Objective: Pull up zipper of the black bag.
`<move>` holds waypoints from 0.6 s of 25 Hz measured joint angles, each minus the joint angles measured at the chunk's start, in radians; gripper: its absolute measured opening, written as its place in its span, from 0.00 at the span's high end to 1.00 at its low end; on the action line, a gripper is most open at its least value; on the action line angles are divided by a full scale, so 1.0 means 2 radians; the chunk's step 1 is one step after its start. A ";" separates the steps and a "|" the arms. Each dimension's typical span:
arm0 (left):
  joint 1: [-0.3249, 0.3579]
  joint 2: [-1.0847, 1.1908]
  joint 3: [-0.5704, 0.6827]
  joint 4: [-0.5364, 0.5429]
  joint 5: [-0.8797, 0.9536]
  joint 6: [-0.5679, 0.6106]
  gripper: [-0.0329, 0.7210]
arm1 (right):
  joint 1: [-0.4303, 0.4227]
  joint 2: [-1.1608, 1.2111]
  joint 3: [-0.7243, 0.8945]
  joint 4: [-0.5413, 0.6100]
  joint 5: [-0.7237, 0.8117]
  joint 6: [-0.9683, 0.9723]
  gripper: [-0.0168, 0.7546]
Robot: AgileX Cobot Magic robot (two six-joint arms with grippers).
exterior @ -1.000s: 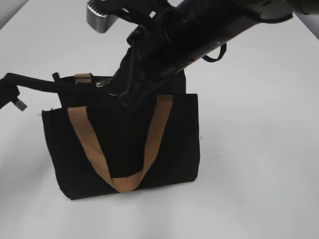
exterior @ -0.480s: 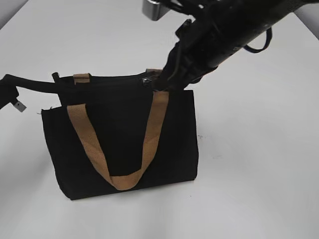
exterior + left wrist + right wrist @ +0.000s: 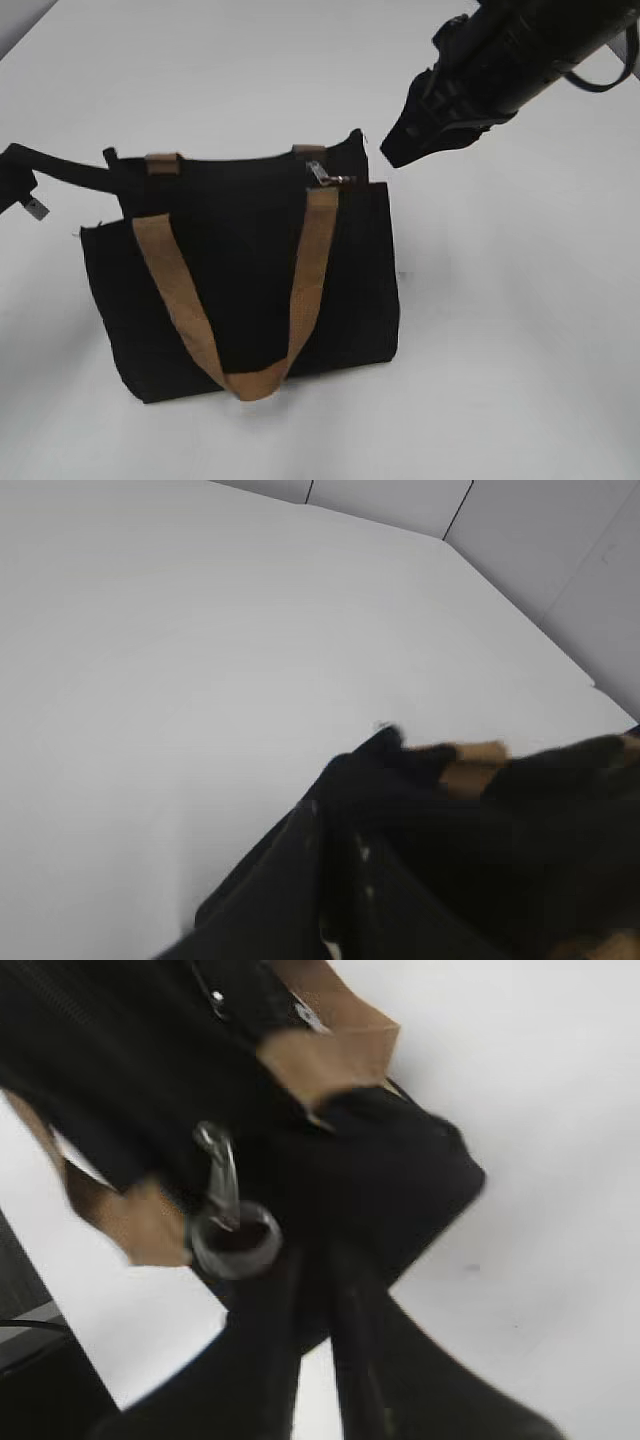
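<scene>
Zipper [image 3: 319, 173]: silver slider with its pull tab at the top edge of the bag, toward the 3 o'clock end of the opening, just above the near handle's right leg; in the right wrist view the tab and ring [image 3: 228, 1222] hang free, touched by nothing.
Black bag [image 3: 240, 290]: stands upright on the white table [image 3: 500, 330].
Handles: tan near strap [image 3: 300, 290] droops down the front panel.
Right gripper [image 3: 398, 150]: in the air at 2 o'clock of the zipper, apart from the bag; fingers [image 3: 350, 1360] lie close together, holding nothing.
Left gripper [image 3: 112, 160]: at the bag's top corner at 9 o'clock; jaws shut.
</scene>
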 joint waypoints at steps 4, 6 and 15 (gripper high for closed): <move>0.001 0.000 -0.001 0.019 0.001 -0.017 0.73 | -0.008 -0.016 0.000 -0.027 0.003 0.036 0.47; -0.005 0.000 -0.002 0.025 0.005 -0.041 0.57 | -0.009 -0.026 0.000 -0.037 0.014 0.062 0.29; -0.041 -0.031 -0.004 0.188 0.032 -0.204 0.35 | -0.009 -0.093 0.028 -0.180 0.118 0.212 0.21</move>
